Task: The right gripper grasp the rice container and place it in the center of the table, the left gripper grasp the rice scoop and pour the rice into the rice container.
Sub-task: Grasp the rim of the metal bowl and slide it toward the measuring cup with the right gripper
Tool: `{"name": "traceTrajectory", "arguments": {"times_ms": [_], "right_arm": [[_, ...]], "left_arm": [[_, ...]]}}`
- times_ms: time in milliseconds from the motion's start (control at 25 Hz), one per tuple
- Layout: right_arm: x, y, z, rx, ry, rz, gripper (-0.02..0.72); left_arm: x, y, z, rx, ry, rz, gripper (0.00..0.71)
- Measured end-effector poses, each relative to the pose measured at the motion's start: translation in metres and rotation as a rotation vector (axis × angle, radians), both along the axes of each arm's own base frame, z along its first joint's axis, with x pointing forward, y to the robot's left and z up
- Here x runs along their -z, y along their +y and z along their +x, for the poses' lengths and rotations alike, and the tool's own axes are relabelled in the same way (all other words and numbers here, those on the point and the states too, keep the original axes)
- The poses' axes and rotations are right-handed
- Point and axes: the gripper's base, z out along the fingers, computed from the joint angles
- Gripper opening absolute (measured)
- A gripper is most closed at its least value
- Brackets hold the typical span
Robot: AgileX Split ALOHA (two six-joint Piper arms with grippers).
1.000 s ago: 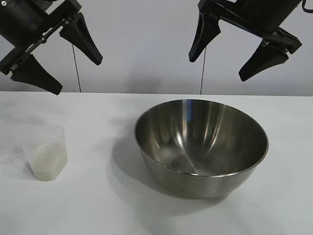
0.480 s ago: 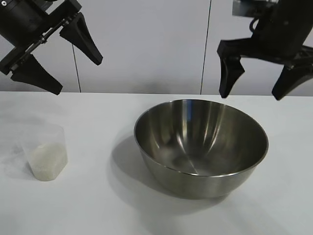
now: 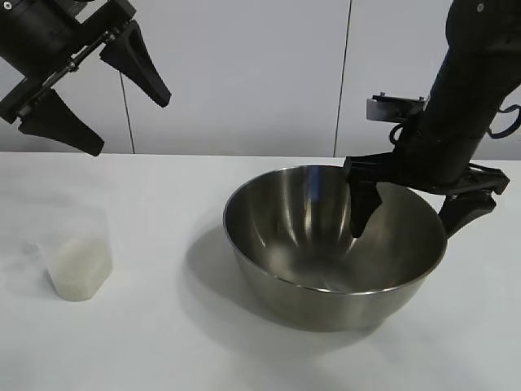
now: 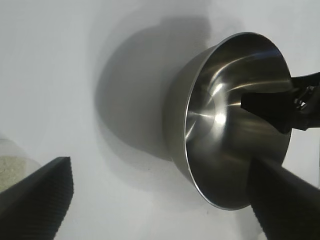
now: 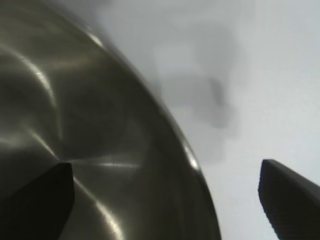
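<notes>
The rice container [image 3: 326,261], a big shiny steel bowl, stands on the white table [image 3: 163,342] right of centre. My right gripper [image 3: 411,218] is open and straddles the bowl's right rim, one finger [image 3: 360,208] inside the bowl and the other [image 3: 462,210] outside it. The right wrist view shows the bowl wall [image 5: 100,150] between those fingers. The rice scoop [image 3: 77,252], a clear plastic cup with white rice [image 3: 79,273] in it, stands at the left. My left gripper [image 3: 91,91] is open and high above the scoop. The bowl also shows in the left wrist view [image 4: 225,125].
A pale panelled wall [image 3: 244,73] rises behind the table's back edge. Bare tabletop lies between the scoop and the bowl and along the front.
My right gripper has come down from high above the bowl and now straddles its right rim. The left arm, the scoop and the bowl have not moved.
</notes>
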Motion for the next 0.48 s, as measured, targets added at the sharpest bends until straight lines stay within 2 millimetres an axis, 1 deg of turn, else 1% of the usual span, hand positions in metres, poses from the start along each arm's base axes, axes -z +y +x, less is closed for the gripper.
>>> {"name": "traceTrajectory", "arguments": {"times_ms": [200,280,400,480], "right_arm": [[0.0007,0.0009,0.0001,0.009,0.003,0.012,0.312],[0.0007,0.0009,-0.0001,0.009,0.005,0.011,0.228],[0.0008,0.0009,-0.0006,0.008,0.010,0.011,0.080],[0.0008,0.0017,-0.0013,0.014,0.019,0.021,0.040]], "left_arm": [[-0.0001,0.0002,0.0006,-0.004,-0.005,0.001,0.675],[-0.0001,0.0002,0.0007,-0.005,-0.006,0.001,0.675],[-0.0001,0.0002,0.0008,-0.006,-0.007,0.001,0.675],[-0.0001,0.0002,0.0008,-0.006,-0.007,0.001,0.675]]}}
